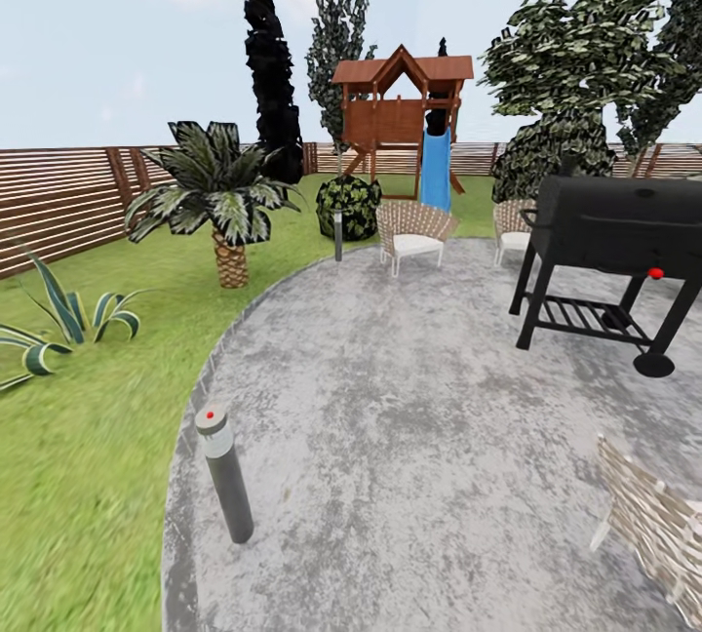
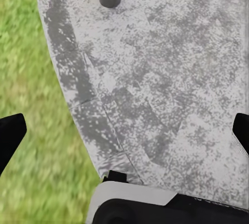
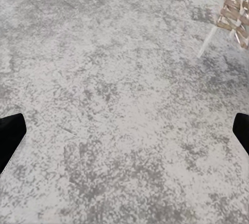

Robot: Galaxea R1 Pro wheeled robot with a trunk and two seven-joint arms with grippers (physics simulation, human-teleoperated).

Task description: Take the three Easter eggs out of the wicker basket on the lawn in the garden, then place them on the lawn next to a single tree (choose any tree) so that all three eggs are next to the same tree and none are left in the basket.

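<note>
The head view looks across a round grey paved patio (image 1: 419,437) bordered on its left edge by the lawn (image 1: 78,437), inside the garden's brown slat fence (image 1: 58,203). No Easter egg or wicker basket can be located in these views. A short grey bollard light (image 1: 224,476) with a red dot on its cap stands just inside the patio's left edge; a second, thinner post (image 1: 338,234) stands at the far edge. A black barbecue grill (image 1: 609,256) on a wheeled frame occupies the patio's right side. Two wicker chairs (image 1: 413,230) sit at the far edge, and part of another wicker chair (image 1: 653,525) shows at the near right corner. On the lawn stand a small palm (image 1: 219,198), a striped agave plant (image 1: 63,320), a round bush (image 1: 348,206), a dark conifer (image 1: 271,76) and a wooden playhouse (image 1: 402,110) with a blue slide. A broad-crowned tree (image 1: 575,57) rises behind the grill. The left gripper (image 2: 124,136) hangs over the patio's curved edge where paving meets grass, jaws spread wide and holding nothing. The right gripper (image 3: 124,136) hangs over bare paving near a chair leg, likewise released and holding nothing.
</note>
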